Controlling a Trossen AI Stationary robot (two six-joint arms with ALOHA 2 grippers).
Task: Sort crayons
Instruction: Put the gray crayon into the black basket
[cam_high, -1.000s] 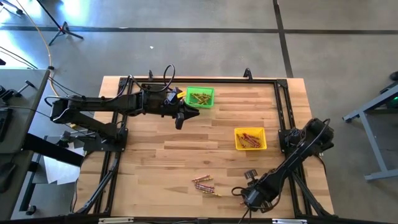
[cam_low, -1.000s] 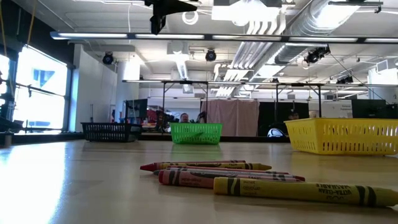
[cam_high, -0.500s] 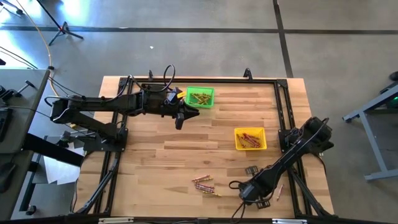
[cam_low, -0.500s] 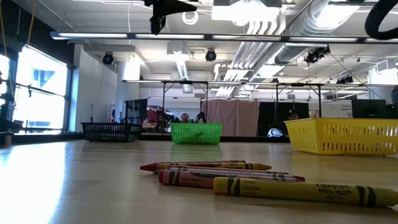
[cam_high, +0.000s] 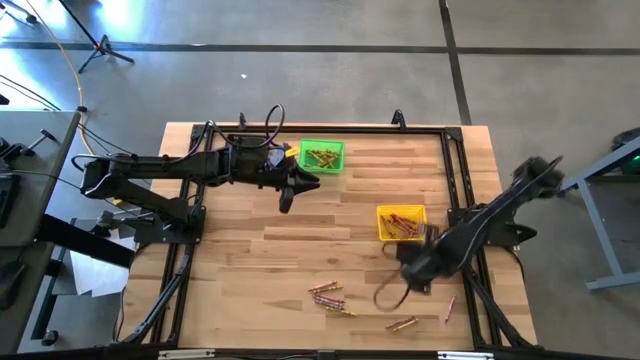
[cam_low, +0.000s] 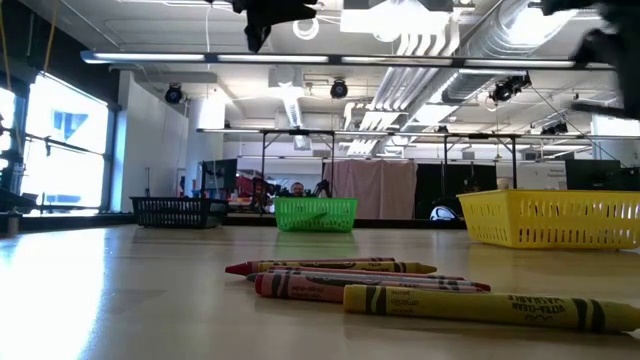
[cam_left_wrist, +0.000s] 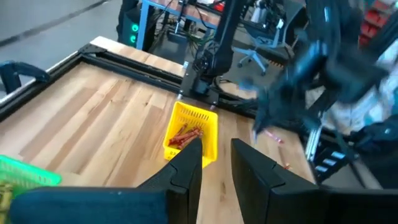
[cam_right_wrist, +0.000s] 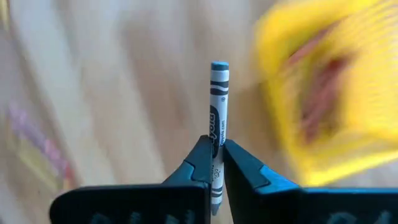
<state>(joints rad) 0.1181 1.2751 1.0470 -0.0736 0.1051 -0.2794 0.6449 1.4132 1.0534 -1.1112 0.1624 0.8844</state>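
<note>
My right gripper is shut on a greyish crayon above the table, just near of the yellow bin; in the high view this gripper is blurred. The yellow bin holds reddish crayons. The green bin at the far middle holds yellowish ones. A small pile of crayons lies flat on the wood near the front, also plain in the low view. My left gripper stands open in the air beside the green bin, nothing between its fingers. My right gripper pinches the greyish crayon's wrapped shaft between its two fingertips. The crayon runs along the fingers, and its longer end sticks out past the tips. The fingers point down from above. The crayon is lifted clear of the table.
Three loose crayons lie near the front right edge. A black bin shows at the far left in the low view. A dark frame runs round the tabletop. Bare wood lies between the bins and the pile.
My right gripper has risen from the table's near right part and gone toward the far edge, up to the yellow bin, turning as it went. My left gripper has stayed in place and rolled a little.
</note>
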